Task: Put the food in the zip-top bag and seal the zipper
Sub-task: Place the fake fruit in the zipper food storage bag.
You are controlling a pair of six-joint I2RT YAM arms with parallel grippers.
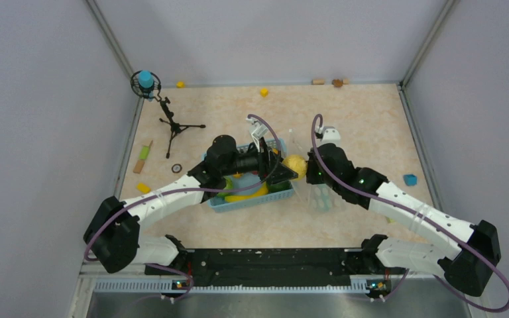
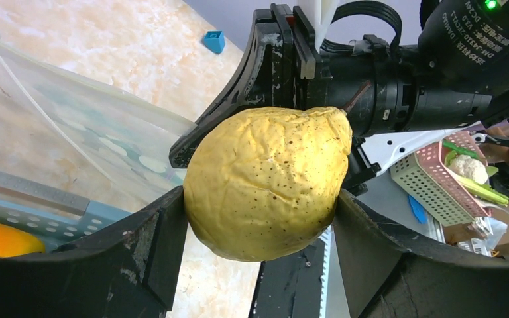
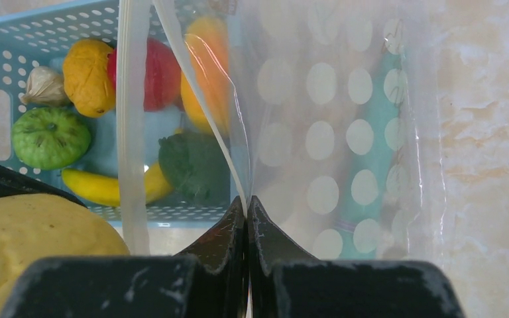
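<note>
Grasping a knobbly yellow fruit (image 2: 265,179), the left pincer (image 2: 262,228) presses one finger against each flank of it and holds it off the bench (image 1: 358,119). Directly ahead of those fingertips sits the right pincer (image 3: 247,207), clenched tight with a fold of the zip-top bag (image 3: 331,132) nipped between its tips. The clear, white-dotted film hangs down from them.

The zipper (image 3: 133,132) shows as a pale strip just left of the right pincer's tips. The yellow fruit lies further left of that strip, outside the film as far as the right wrist view tells, so strip and film stand between it and the pouch.

Beyond the right pincer, to its left, stands a light-blue basket (image 3: 0,59). It holds:
- an orange fruit (image 3: 87,76) touching a red fruit (image 3: 152,73)
- a yellow-orange fruit (image 3: 205,66), blurred behind the film
- a pale bulb (image 3: 43,86) in the corner
- a light green fruit (image 3: 51,137)
- a banana (image 3: 99,187) along the wall nearest the pincer
- a dark green piece (image 3: 192,165) beside the banana

A teal stick (image 3: 371,165) shows through the film ahead and right of the right pincer; whether it lies inside or under the bag I cannot tell. Well off to that pincer's right, a blue block (image 1: 409,179) lies on the bench.
</note>
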